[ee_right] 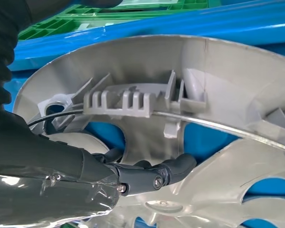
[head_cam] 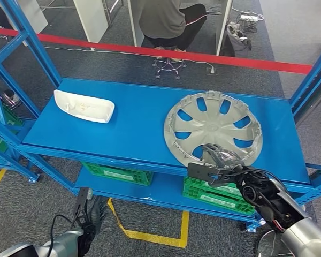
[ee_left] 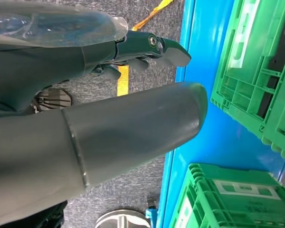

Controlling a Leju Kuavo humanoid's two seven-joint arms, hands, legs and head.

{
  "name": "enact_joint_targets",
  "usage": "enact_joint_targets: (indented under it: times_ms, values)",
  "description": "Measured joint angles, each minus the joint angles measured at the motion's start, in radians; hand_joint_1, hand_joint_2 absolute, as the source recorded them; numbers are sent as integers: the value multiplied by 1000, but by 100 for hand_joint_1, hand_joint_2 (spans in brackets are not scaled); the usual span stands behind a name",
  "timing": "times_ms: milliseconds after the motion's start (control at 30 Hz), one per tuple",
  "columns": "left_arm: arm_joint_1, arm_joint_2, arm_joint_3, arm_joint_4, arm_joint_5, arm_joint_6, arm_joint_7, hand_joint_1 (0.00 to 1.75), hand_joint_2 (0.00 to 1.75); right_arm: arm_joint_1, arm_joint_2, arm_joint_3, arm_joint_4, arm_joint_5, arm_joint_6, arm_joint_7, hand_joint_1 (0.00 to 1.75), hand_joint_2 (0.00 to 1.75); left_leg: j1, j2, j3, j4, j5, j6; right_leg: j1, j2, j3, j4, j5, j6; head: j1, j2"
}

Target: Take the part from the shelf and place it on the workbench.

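Head view: grey wheel cover [head_cam: 214, 127] lying flat on blue shelf [head_cam: 143, 123], right hand [head_cam: 219, 160] at its near rim, fingers [ee_right: 169, 168] resting on top of it, not gripping. Pick-up step, judging by this. Left hand [head_cam: 90, 214] low, loose, holding nothing; green crate [ee_left: 241, 199] labels unreadable.

Blue shelf [head_cam: 143, 120] carries a grey hubcap [head_cam: 213, 127] and white tray-like part [head_cam: 84, 106]
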Motion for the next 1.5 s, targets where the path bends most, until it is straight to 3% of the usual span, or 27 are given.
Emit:
enact_joint_targets:
  times_ms: [533, 1500]
  values:
    - [-6, -4, -1, 0, -3, 0, 4, 0, 0, -12, 84, 13, 87, 23, -16, -39, 0, 175, 0, 3, 1, 0, 0, 0, 0, 2, 1, 0, 0, 0, 0, 0]
    - [-12, -12, -2, 0, 2, 12, 6, 0, 0, -35, 230, 20, 150, 119, -131, -102, 0, 175, 0, 3, 1, 0, 0, 0, 0, 2, 0, 0, 0, 0, 0, 0]
